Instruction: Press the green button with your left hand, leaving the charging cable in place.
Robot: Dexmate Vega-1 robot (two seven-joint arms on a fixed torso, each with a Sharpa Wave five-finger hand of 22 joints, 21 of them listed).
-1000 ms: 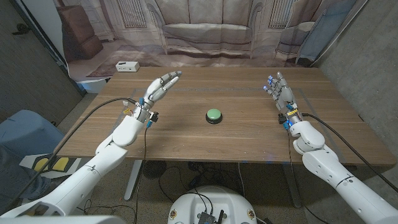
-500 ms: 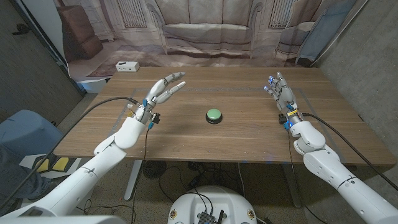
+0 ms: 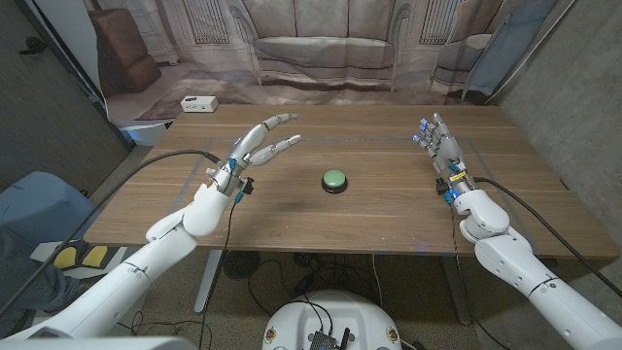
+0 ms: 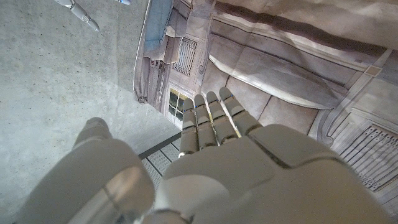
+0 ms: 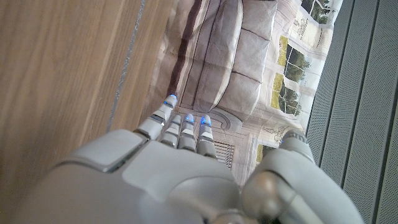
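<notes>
A round green button (image 3: 334,180) on a black base sits near the middle of the wooden table (image 3: 389,219). My left hand (image 3: 258,144) is raised above the table to the left of the button, open, fingers stretched toward it and holding nothing. In the left wrist view the left hand (image 4: 211,155) points its straight fingers at the backdrop. My right hand (image 3: 439,146) stands at the table's right side with fingers extended and nothing in it; the right wrist view shows the right hand (image 5: 168,168) beside the wood. I see no charging cable on the table.
A small white box (image 3: 198,104) lies at the table's far left corner. A printed sofa backdrop (image 3: 321,44) hangs behind the table. Black cables (image 3: 155,165) run along both forearms.
My left hand has moved right and a little forward toward the button, turning slightly. The right hand has stayed in place.
</notes>
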